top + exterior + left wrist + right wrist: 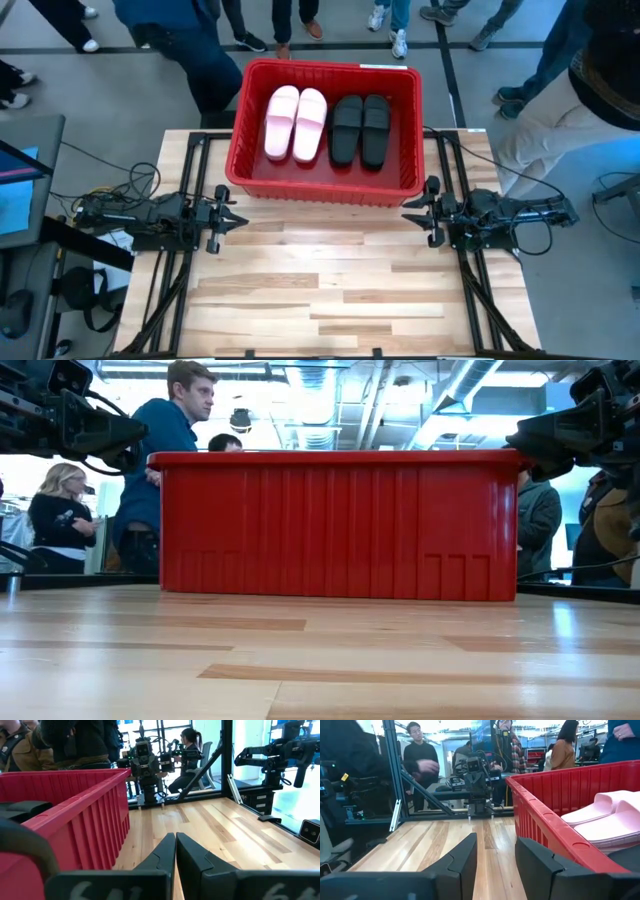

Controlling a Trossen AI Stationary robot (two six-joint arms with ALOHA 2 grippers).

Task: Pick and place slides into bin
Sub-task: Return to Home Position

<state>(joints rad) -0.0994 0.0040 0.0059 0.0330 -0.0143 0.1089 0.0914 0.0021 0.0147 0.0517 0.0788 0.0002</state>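
The red bin [325, 130] stands at the table's far middle. Inside it lie two pale pink slides [295, 123] and two black slides [360, 130], side by side, soles down. The pink slides also show in the right wrist view [610, 817]. My left gripper [240, 218] is shut and empty at the table's left edge, near the bin's near-left corner. My right gripper [408, 217] is open and empty at the table's right edge, near the bin's near-right corner. No slides lie on the table top.
The bare wooden table top [330, 290] stretches in front of the bin. Several people stand beyond the table's far edge [200, 50] and at its far right [560, 110]. A monitor and cables [20, 190] are left of the table.
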